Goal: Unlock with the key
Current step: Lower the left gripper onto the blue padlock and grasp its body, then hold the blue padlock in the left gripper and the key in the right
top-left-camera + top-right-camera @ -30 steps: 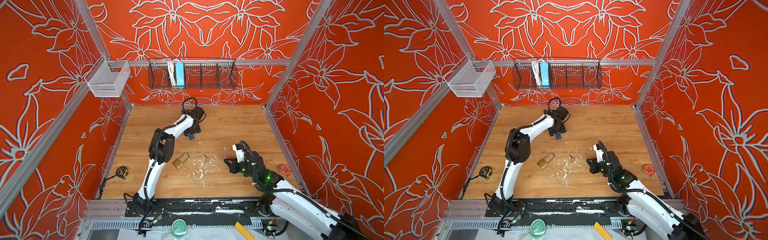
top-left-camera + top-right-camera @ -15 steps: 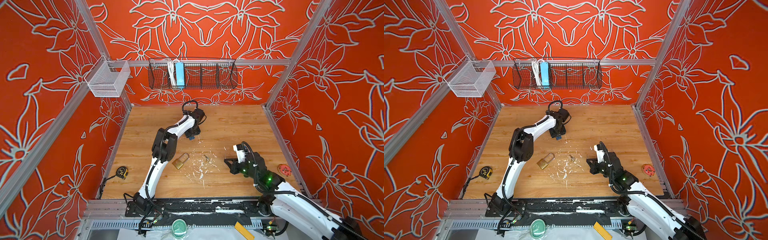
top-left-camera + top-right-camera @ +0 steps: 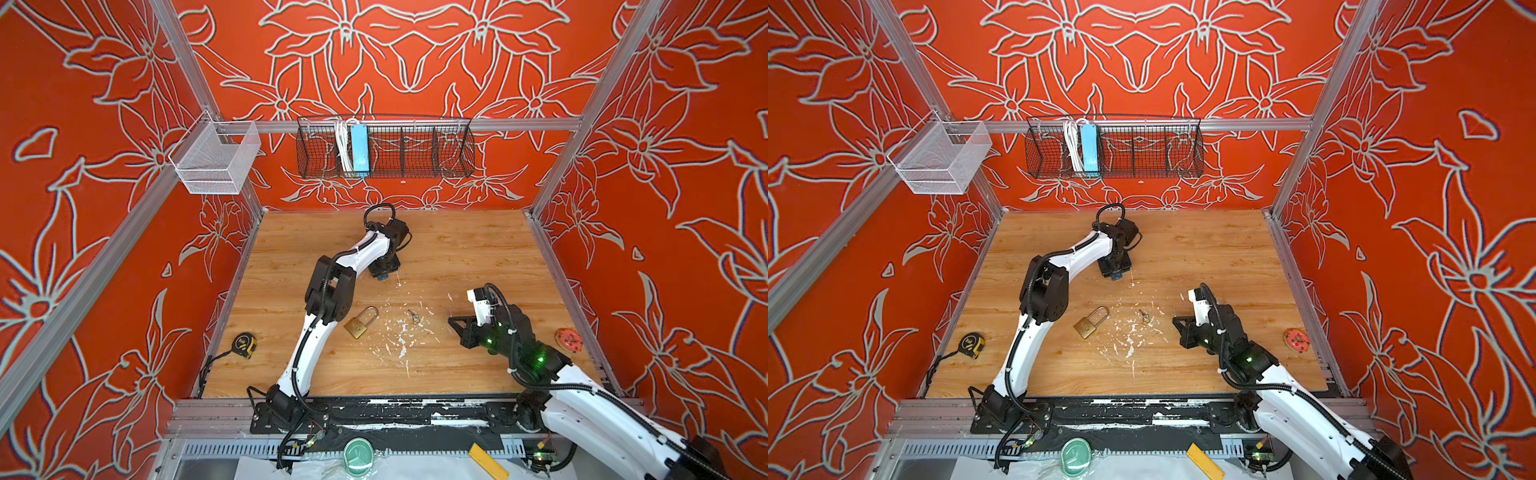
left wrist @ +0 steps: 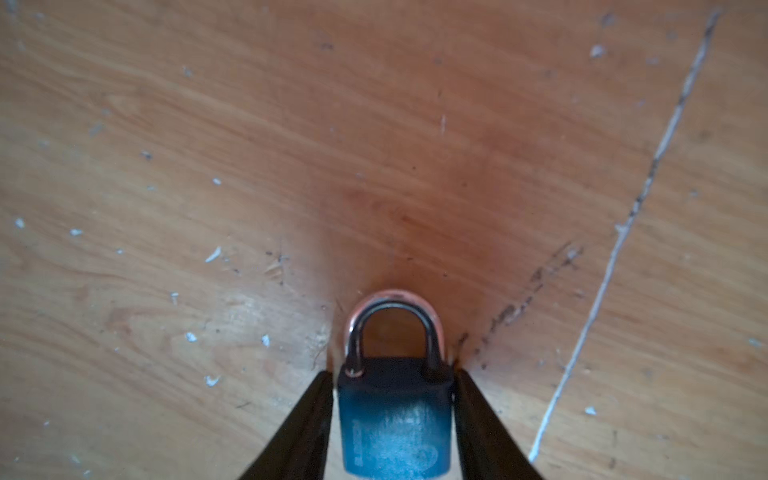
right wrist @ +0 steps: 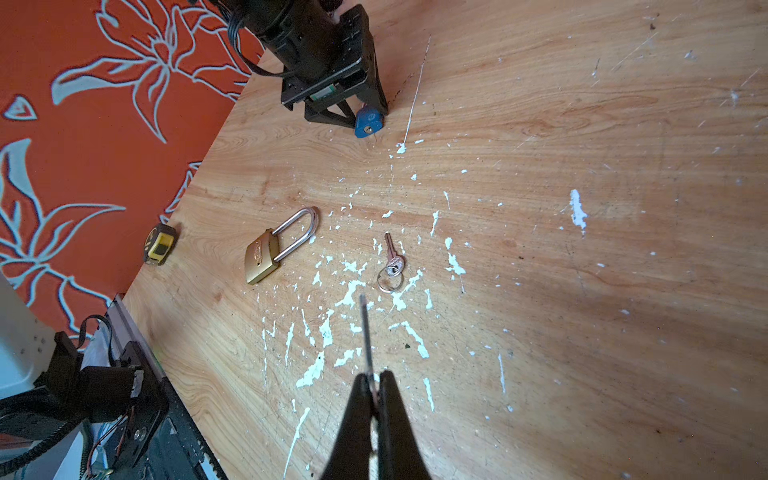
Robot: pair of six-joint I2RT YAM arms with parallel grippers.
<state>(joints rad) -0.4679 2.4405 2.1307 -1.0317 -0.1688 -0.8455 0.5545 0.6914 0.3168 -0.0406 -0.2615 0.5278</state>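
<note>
A blue padlock sits between my left gripper's black fingers, which press on both sides of its body, shackle pointing away from the wrist. In both top views it shows under the left gripper at the table's back middle as a blue padlock. From the right wrist its keyhole end faces my right gripper. That gripper is shut on a key, whose thin blade sticks out past the fingertips. The right gripper hovers at the front right.
A brass padlock and a second key on a ring lie mid-table among white paint flecks. A tape measure lies front left, a red disc at the right edge. Wire baskets hang on the back wall.
The left gripper's jaws have narrowed onto the blue padlock, and the left arm's elbow has shifted slightly. The right arm has not moved.
</note>
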